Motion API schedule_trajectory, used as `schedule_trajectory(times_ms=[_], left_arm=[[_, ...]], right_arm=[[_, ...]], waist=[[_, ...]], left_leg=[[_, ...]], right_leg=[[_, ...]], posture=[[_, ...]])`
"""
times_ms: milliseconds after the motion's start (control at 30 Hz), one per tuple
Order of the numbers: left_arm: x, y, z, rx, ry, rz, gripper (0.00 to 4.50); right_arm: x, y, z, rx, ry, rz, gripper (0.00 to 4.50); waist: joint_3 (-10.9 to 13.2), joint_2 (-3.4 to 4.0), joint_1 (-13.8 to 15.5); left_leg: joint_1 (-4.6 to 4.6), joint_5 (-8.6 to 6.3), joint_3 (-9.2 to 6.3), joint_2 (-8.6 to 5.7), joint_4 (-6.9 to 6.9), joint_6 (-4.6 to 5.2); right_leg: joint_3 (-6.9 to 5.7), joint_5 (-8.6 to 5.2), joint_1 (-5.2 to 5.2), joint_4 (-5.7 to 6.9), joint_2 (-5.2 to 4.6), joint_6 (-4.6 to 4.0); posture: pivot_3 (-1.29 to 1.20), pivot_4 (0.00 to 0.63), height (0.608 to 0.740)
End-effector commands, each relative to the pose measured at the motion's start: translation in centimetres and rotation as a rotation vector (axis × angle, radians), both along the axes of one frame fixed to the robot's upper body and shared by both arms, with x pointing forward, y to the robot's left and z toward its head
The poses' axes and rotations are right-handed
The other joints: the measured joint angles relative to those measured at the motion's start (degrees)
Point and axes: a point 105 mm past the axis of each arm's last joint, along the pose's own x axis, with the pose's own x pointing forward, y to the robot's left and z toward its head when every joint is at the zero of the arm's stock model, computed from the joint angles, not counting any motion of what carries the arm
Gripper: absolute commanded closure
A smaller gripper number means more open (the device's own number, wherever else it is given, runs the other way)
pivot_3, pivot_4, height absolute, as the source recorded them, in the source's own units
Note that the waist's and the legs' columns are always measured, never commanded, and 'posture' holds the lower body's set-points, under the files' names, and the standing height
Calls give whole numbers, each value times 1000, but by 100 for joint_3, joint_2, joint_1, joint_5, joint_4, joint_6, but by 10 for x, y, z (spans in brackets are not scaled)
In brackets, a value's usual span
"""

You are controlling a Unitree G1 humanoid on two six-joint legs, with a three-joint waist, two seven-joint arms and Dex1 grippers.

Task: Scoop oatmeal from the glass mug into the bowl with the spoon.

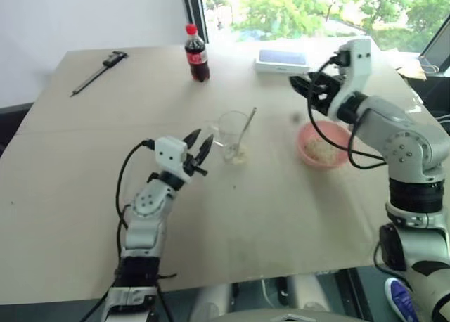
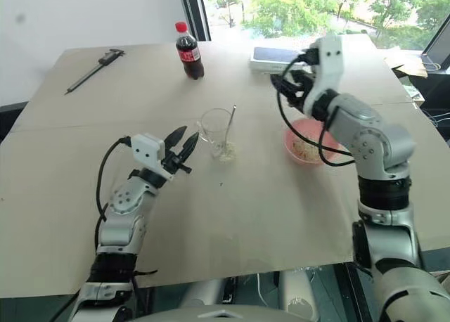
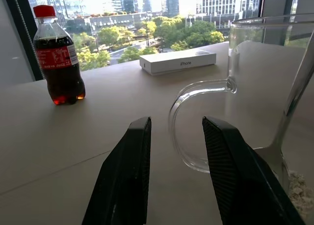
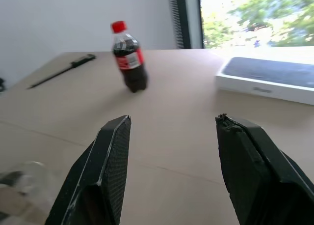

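Right now your left gripper [image 1: 199, 145] hangs open and empty beside the glass mug [image 1: 232, 134], and your right gripper [image 2: 290, 83] open above the table behind the bowl. Oatmeal [image 1: 322, 150] already lies in that pink bowl; the spoon [image 1: 245, 129] stands in the mug over a few leftover flakes, so little seems left.

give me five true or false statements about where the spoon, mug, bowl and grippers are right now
1. The spoon stands inside the glass mug. True.
2. The left gripper is shut on the mug's handle. False: it is open, just short of the mug, holding nothing.
3. The bowl holds some oatmeal. True.
4. The right gripper holds the spoon. False: it is open and empty, above the table near the bowl.
5. The cola bottle lies on its side beside the bowl. False: it stands upright, far behind the mug.
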Motion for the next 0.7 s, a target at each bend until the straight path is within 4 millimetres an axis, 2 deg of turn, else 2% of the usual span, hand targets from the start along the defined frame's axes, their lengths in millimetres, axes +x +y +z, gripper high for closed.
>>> schedule_trajectory(times_ms=[33,133,233,333,367,433,467,500,533,567,600,633,700], left_arm=[[-21,2,21,47,-46,-13,2789],[-44,5,22,19,-1,6,2789],[-61,0,12,-18,76,11,2789],[-72,-3,3,-19,124,14,2789],[-76,-3,1,-34,132,21,2517],[-82,-1,-4,-44,147,30,2122],[-86,-1,-6,-44,154,27,1697],[-90,0,-9,-46,166,23,1574],[-94,0,-13,-50,181,21,952],[-97,1,-18,-48,199,23,760],[-101,1,-25,-27,224,25,264],[-103,1,-32,-9,247,22,34],[-109,1,-45,6,290,11,34]], right_arm=[[-21,-14,21,56,-157,7,1745],[-47,-17,2,-66,-234,67,1745],[-73,-21,-19,-133,-318,100,1745],[-89,-31,-48,-109,-245,107,1745],[-101,-33,-62,-111,-204,142,1745],[-123,-37,-81,-99,-146,187,1212],[-131,-38,-89,-89,-118,196,917],[-137,-39,-95,-75,-94,201,780],[-144,-40,-101,-68,-66,209,134],[-149,-41,-107,-65,-45,217,10],[-153,-42,-114,-67,-19,227,0],[-157,-43,-120,-74,-1,235,0],[-162,-44,-132,-108,30,258,0]], waist=[[1,2,-16],[0,0,-6],[-1,1,14],[-1,2,18],[-1,2,18],[-3,3,41],[-3,3,45],[-3,3,42],[0,5,15],[1,7,-12],[1,6,-16],[-1,6,-14],[0,5,-13]], left_leg=[[1,0,2,1,-1,0],[4,-10,3,5,-5,17],[4,-13,1,5,-8,20],[23,-15,4,4,-5,23],[29,-16,5,3,-3,25],[50,-16,1,5,-1,25],[63,-16,-10,6,-3,26],[76,-17,-17,7,-6,25],[88,-18,-17,10,-8,25],[115,-20,-4,16,-16,28],[122,-21,11,19,-16,30],[137,-22,13,27,-14,31],[151,-25,13,40,-15,33]], right_leg=[[2,0,-1,0,1,0],[5,0,0,0,3,-1],[2,-2,5,-11,1,1],[3,-1,26,-8,1,2],[5,-2,31,-5,2,1],[2,-4,51,-5,8,1],[-7,-7,67,-7,9,1],[-12,-8,84,-12,13,1],[-11,-9,96,-18,17,0],[-2,-11,119,-27,20,-1],[9,-28,122,-32,22,-7],[10,-36,141,-42,28,6],[8,-38,163,-62,42,8]], posture=[[0,150,740],[0,150,740],[0,150,740],[0,150,740],[0,150,740],[0,150,740],[0,150,740],[0,150,740],[0,150,740],[0,150,740],[0,150,740],[0,150,740],[0,150,740]])
